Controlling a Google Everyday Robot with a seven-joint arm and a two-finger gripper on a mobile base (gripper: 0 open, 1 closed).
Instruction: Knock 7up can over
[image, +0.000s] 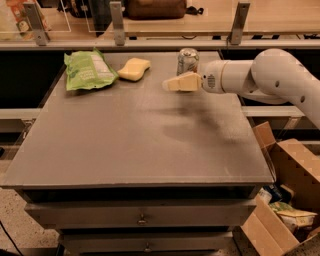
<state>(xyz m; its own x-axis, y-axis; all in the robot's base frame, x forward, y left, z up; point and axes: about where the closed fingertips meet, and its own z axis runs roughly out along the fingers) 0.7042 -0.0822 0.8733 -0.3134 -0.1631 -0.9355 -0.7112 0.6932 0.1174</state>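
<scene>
Green bag (89, 70): well clear at the left, so we see little risk.
Sponge (133, 69): a leftward overshoot could shove it.
Gripper (172, 84): hovers just in front of the can, seemingly holding nothing. We cannot tell how open it is.
7up can (187, 61): upright near the tabletop's (125, 150) far edge. Its base is hidden, and a knock might roll it off.
Arm (260, 77): cut off at the right.

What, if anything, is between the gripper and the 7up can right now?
Nothing visible. The gripper hovers just in front of the upright 7up can, on its near side. The yellow sponge and green bag lie further along the table, away from both.
</scene>
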